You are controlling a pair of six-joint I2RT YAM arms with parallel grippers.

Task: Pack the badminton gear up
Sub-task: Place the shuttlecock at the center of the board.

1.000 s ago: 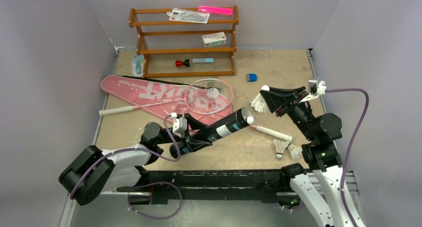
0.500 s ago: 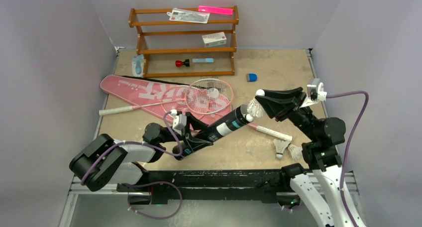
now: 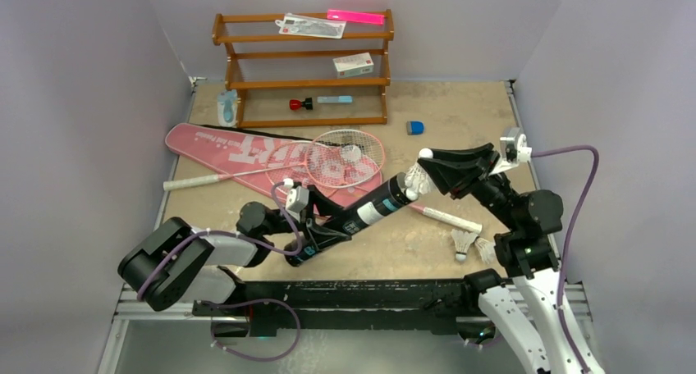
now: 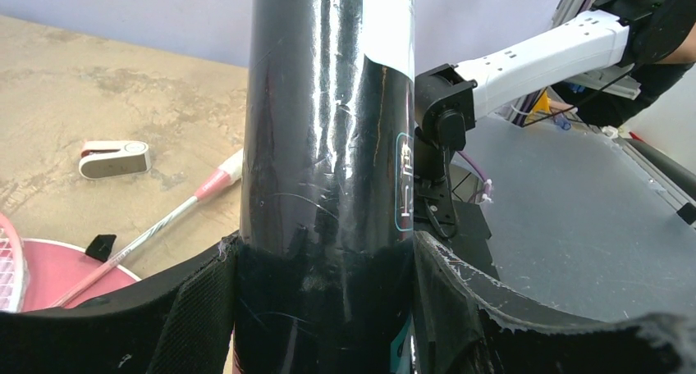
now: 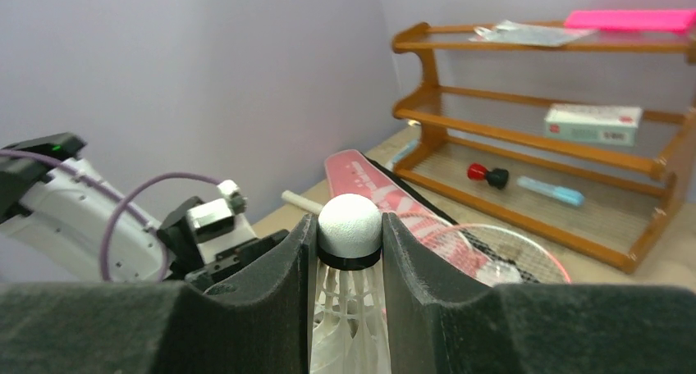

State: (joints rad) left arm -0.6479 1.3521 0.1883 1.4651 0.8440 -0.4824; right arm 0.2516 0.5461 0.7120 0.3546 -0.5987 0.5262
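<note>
My left gripper (image 3: pixel 316 236) is shut on the lower part of the long black tube (image 3: pixel 361 212), which is tilted up to the right off the table; in the left wrist view the tube (image 4: pixel 328 144) fills the space between the jaws. My right gripper (image 3: pixel 427 167) is shut on a white shuttlecock (image 3: pixel 419 177), its feather skirt touching the tube's open upper end. In the right wrist view the shuttlecock's cork (image 5: pixel 350 226) sits between the pads. Two pink rackets (image 3: pixel 345 157) lie on the pink SPORT bag (image 3: pixel 246 148). Two more shuttlecocks (image 3: pixel 464 243) lie at the front right.
A brown wooden rack (image 3: pixel 304 66) stands at the back with a small white box (image 3: pixel 353 64) and other small items. A small blue object (image 3: pixel 415 128) lies right of it. One racket's white handle (image 3: pixel 447 219) lies near the tube's upper end.
My right gripper has moved left and slightly down with the shuttlecock, bringing it to the tube's open end. My left gripper has barely moved the tube.
</note>
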